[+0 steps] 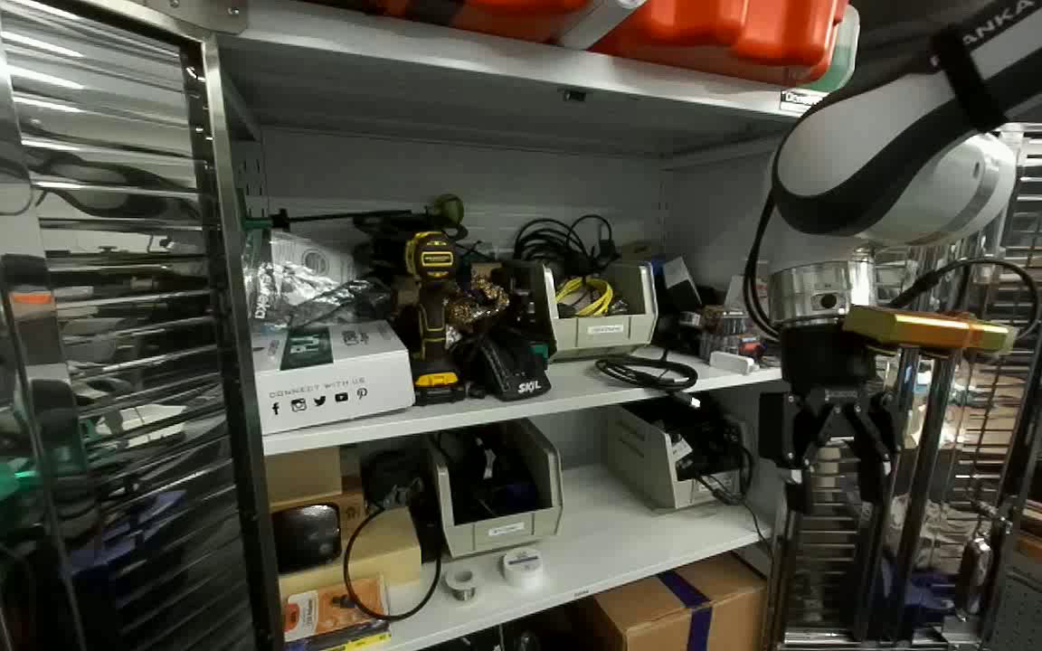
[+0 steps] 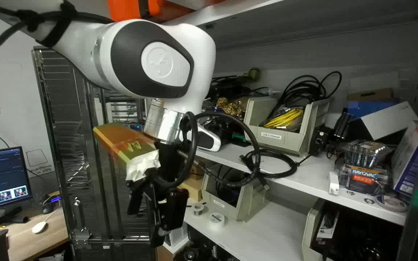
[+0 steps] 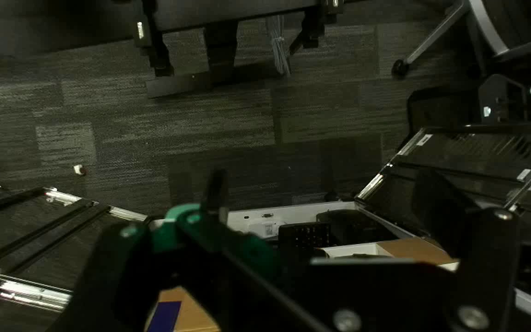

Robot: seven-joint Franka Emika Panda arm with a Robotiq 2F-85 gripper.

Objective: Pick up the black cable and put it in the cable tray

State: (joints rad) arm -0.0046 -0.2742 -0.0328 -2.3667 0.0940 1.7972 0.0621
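Observation:
The black cable (image 1: 666, 365) lies as a loose coil at the front of the middle shelf, and also shows in an exterior view (image 2: 279, 175). One plug end hangs past the shelf edge. The cable tray (image 1: 605, 339) is a pale bin right behind it, with yellow and black cables rising above its rim; it also shows in an exterior view (image 2: 272, 136). My gripper (image 1: 836, 495) is open and empty, pointing down outside the shelves, right of the cable and lower. It also shows in an exterior view (image 2: 162, 232). The wrist view shows parted fingers (image 3: 325, 198), but neither cable nor tray.
A white carton (image 1: 331, 375) and a yellow-black drill (image 1: 433, 307) stand left of the tray. Battery packs (image 2: 363, 177) lie to its other side. Pale bins (image 1: 503, 533) stand on the lower shelf. An upper shelf (image 1: 521, 59) hangs above. A metal door (image 1: 123, 362) stands open.

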